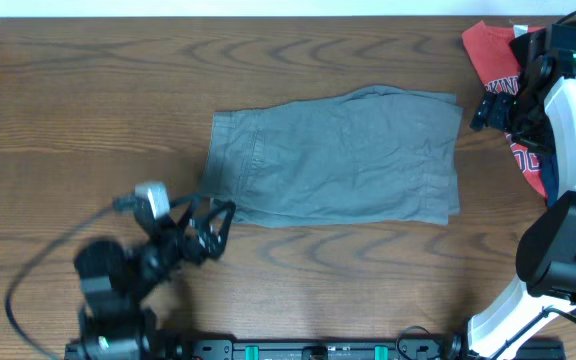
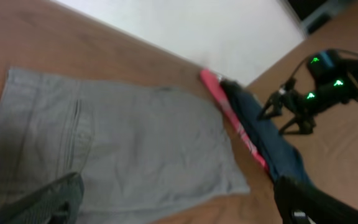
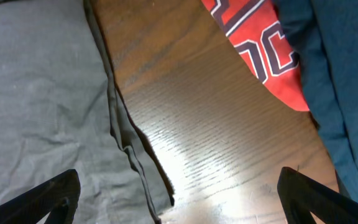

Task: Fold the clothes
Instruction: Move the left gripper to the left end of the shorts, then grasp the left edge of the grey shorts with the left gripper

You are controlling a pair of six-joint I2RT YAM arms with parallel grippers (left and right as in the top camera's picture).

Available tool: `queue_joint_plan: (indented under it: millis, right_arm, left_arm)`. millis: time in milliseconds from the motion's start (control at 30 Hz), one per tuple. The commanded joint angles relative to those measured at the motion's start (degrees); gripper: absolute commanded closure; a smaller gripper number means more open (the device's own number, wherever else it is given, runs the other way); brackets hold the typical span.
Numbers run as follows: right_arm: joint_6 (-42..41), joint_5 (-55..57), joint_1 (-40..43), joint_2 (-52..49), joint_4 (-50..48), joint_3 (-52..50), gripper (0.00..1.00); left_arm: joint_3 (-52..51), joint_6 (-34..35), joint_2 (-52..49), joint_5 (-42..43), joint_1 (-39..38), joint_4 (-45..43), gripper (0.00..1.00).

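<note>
The grey shorts (image 1: 338, 155) lie flat and folded in half on the wooden table, waistband to the left. They also show in the left wrist view (image 2: 117, 149) and the right wrist view (image 3: 42, 106). My left gripper (image 1: 213, 222) is open and empty, just off the shorts' near-left corner; in its own view (image 2: 179, 208) the fingers are spread wide. My right gripper (image 1: 490, 108) is open and empty over bare wood between the shorts' right edge and the red printed T-shirt (image 1: 498, 55); in its own view (image 3: 179, 199) nothing is between the fingers. A navy garment lies on the T-shirt.
The red T-shirt and navy garment (image 2: 272, 143) are piled at the table's far right. The right arm's white base (image 1: 558, 290) stands at the near right, the left arm's base (image 1: 108, 300) at the near left. A cable (image 1: 38, 280) loops at the left.
</note>
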State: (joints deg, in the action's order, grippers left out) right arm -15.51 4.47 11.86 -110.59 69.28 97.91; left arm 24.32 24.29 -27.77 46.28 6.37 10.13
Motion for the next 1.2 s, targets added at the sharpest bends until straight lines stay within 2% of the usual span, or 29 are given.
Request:
queue_joint_plan:
  millis: [0,67,200,300,467,700,1167]
  right_arm:
    - [-0.74,0.0,0.13,-0.22,-0.07,0.5,0.01]
    - [-0.74,-0.02,0.13,-0.22,-0.07,0.5,0.01]
    - [-0.74,0.0,0.13,-0.22,-0.07,0.5,0.01]
    - [-0.74,0.0,0.13,-0.22,-0.04,0.5,0.01]
    - [-0.74,0.0,0.13,-0.22,-0.07,0.5,0.01]
    - [-0.74,-0.02,0.13,-0.22,-0.07,0.5,0.01]
    - [-0.74,0.0,0.09,-0.22,-0.07,0.5,0.01]
  left_arm:
    - [13.2,-12.79,-16.11,0.61,0.2,8.2,0.02]
    - [22.38,-16.02,-26.16,0.33,0.2,15.98,0.02]
    - [40.89,-19.8,-44.04,-7.34,-0.02,32.35,0.02]
    - [51.3,-23.85,-54.25,-12.31,-0.24,40.17,0.02]
    - [54.45,-23.82,-64.43,-19.87,-0.22,35.74,0.02]
    - [54.34,-23.61,-74.1,-19.85,-0.24,35.43,0.02]
    - [52.76,-24.55,-81.7,-19.78,-2.54,35.6,0.02]
